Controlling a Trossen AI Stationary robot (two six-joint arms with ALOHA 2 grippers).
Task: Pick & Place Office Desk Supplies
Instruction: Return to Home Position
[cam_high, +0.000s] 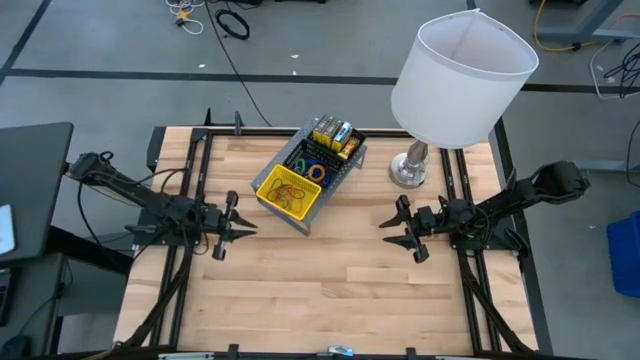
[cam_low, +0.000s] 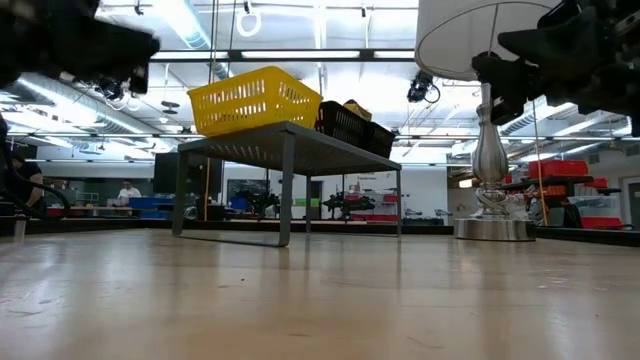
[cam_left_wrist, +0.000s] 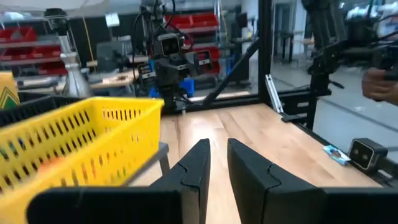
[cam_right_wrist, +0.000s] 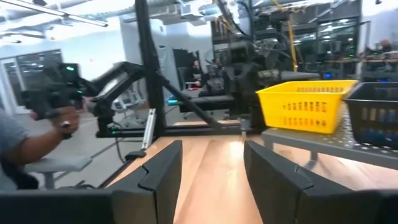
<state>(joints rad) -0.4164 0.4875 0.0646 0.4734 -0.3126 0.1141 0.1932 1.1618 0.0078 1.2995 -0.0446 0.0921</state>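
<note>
A yellow plastic basket (cam_high: 287, 190) with coloured rubber-band loops (cam_high: 292, 194) inside stands on a grey perforated stand (cam_low: 290, 145) at the table's far middle. Behind it on the stand sit a black mesh tray (cam_high: 312, 162) with more loops and yellow-green crayon boxes (cam_high: 334, 134). My left gripper (cam_high: 248, 224) hovers left of the stand, pointing level toward the right, fingers a narrow gap apart and empty (cam_left_wrist: 217, 146). My right gripper (cam_high: 386, 228) hovers right of the stand, facing left, partly open and empty (cam_right_wrist: 211, 146).
A big white-shaded lamp (cam_high: 460, 75) stands at the far right on its silver base (cam_high: 408, 170), close behind my right arm. Bare wood lies between the two grippers and toward the near edge. A person's arm and hand (cam_right_wrist: 37, 134) show beyond the table's near side.
</note>
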